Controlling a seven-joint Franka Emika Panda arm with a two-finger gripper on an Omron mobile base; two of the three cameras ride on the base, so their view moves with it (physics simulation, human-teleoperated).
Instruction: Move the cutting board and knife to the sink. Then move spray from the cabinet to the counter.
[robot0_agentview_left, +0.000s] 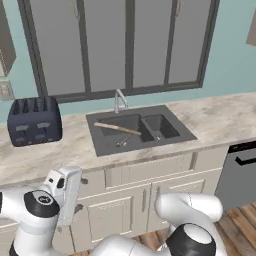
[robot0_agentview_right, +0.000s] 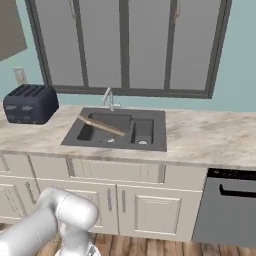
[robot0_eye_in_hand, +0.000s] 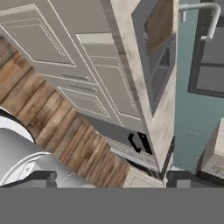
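The dark grey sink (robot0_agentview_left: 180, 134) (robot0_agentview_right: 155, 131) is set in the marble counter (robot0_agentview_left: 220, 117) (robot0_agentview_right: 210, 135). The light-brown cutting board (robot0_agentview_left: 117, 128) (robot0_agentview_right: 101, 125) (robot0_eye_in_hand: 159, 24) leans tilted inside the large basin. A thin silvery sliver on the basin floor in front of it looks like the knife (robot0_agentview_left: 122, 142). My gripper (robot0_agentview_left: 81, 194) (robot0_eye_in_hand: 113, 178) hangs low at the left, in front of the base cabinet doors and above counter height. It is open, with nothing between its fingertips (robot0_eye_in_hand: 43, 177). The spray is out of view.
A dark toaster (robot0_agentview_left: 34, 120) (robot0_agentview_right: 30, 103) stands on the counter left of the sink. The silver faucet (robot0_agentview_left: 119, 100) (robot0_agentview_right: 108, 97) rises behind the basins. A dishwasher (robot0_agentview_left: 240, 170) (robot0_agentview_right: 227, 210) sits at the right. A wall cabinet corner (robot0_agentview_left: 5, 45) shows at upper left.
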